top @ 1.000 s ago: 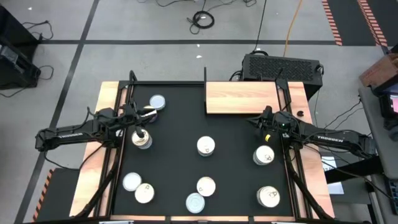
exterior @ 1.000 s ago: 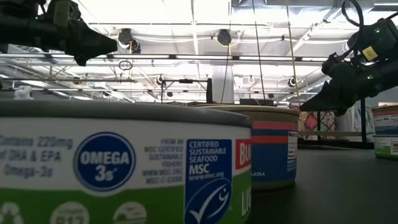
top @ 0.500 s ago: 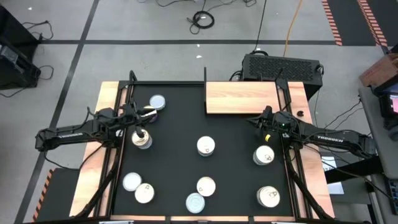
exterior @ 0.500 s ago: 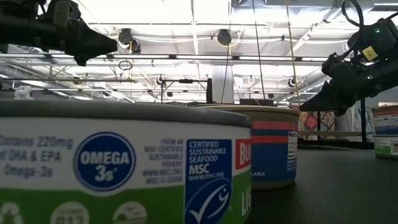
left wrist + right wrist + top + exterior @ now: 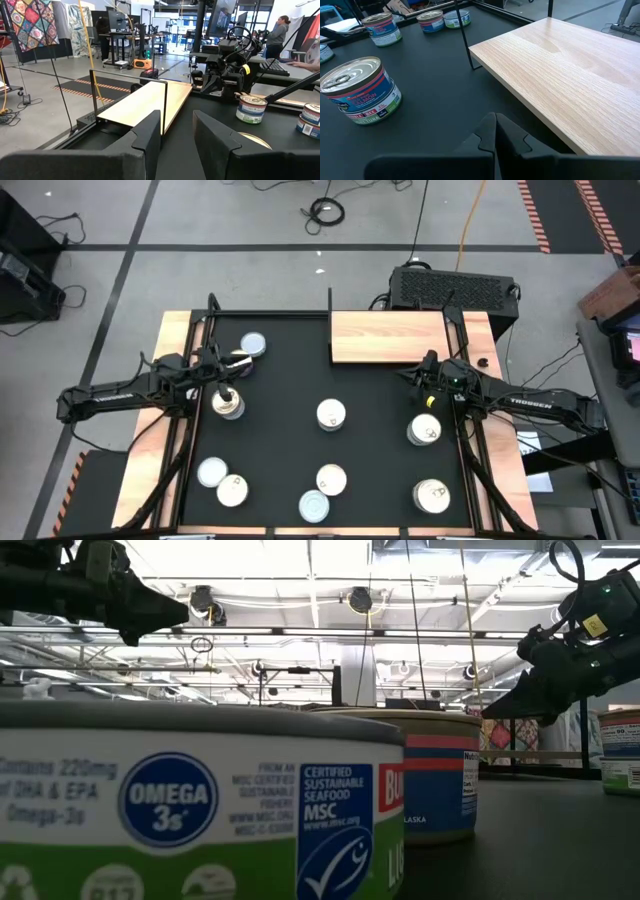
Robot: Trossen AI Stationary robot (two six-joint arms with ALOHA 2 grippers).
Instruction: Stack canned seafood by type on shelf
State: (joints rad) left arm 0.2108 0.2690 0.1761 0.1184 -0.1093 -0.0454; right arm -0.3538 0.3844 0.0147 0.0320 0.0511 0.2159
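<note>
The left gripper (image 5: 222, 367) hangs over the left part of the black mat (image 5: 290, 430), its two fingers (image 5: 150, 131) parted with only air between them, holding nothing; in its own wrist view a cream-topped can (image 5: 255, 140) shows just past the fingertips. Directly beside it, toward the near edge, stands a cream-topped can (image 5: 229, 406), and a silvery one (image 5: 253, 344) lies toward the far left corner. The right gripper (image 5: 418, 375) waits at the mat's right side with its fingers pressed tight together and empty, its tip close to the near right corner of the shelf (image 5: 390, 336). That shelf, a light wooden board with clear grain, sits at the far right of the mat and carries no cans. The rest of the canned seafood is scattered across the mat: a gold-topped can (image 5: 331, 415) near the middle, another (image 5: 424, 430) just beside the right arm, one (image 5: 432, 497) in the near right corner, and a cluster along the near edge (a cream top (image 5: 331, 479), a silvery top (image 5: 313, 505), and a pair at the left, silvery (image 5: 211, 472) and cream (image 5: 232, 491)). From table height, a green-labelled can (image 5: 190, 810) fills the foreground.
</note>
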